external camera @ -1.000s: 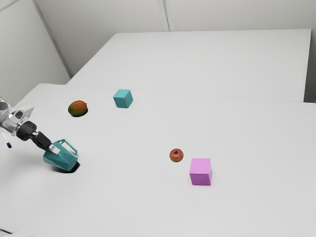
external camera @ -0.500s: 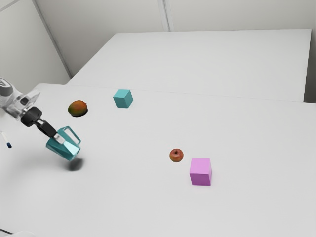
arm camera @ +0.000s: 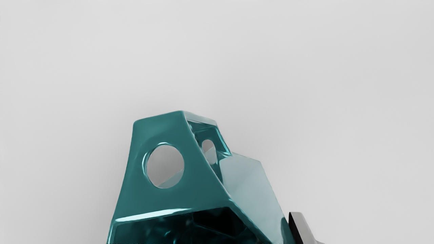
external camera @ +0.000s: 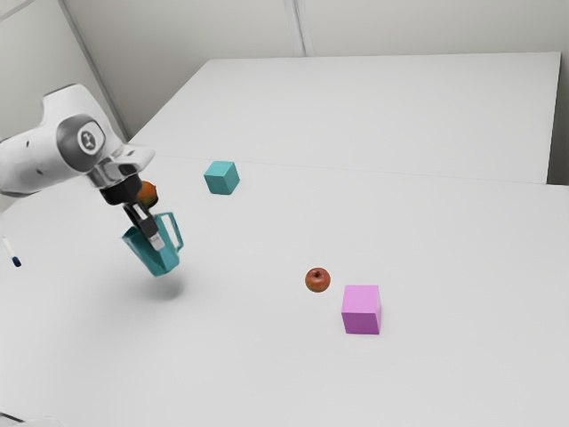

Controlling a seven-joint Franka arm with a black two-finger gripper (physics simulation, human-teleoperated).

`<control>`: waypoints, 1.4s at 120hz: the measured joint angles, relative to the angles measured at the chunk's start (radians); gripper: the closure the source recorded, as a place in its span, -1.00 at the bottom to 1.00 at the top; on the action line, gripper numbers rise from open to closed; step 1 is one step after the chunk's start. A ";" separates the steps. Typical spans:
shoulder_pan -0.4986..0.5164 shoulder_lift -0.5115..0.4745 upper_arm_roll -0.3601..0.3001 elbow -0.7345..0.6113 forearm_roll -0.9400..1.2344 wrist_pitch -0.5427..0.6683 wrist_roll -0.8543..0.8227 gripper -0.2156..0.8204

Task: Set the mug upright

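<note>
In the exterior view, my gripper [external camera: 155, 238] is shut on the teal mug [external camera: 162, 257], holding it above the table with its shadow beneath. The mug hangs tilted, its handle toward the exterior view's right. From the wrist view, the mug [arm camera: 176, 200] rises from the bottom edge, with its handle and dark opening facing the camera. One fingertip [arm camera: 301, 228] lies against the mug's side there; the other finger is hidden.
On the white table [external camera: 267, 356] lie a mango [external camera: 148, 195] behind the hand, a teal cube [external camera: 221, 178] farther back, an apple [external camera: 317, 280] and a pink cube [external camera: 362, 310] toward the exterior view's right.
The mug has risen off the table in my gripper and moved toward the exterior view's right. It leans less, and my hand points more steeply down. The arm now partly covers the mango.
</note>
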 joint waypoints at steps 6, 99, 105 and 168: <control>-0.013 -0.006 -0.026 -0.015 0.035 0.035 -0.041 0.92; 0.009 -0.027 -0.122 -0.214 0.179 0.369 -0.464 0.91; 0.011 -0.025 -0.122 -0.217 0.180 0.375 -0.478 0.91; 0.023 -0.076 -0.151 -0.214 0.165 0.355 -0.552 -0.27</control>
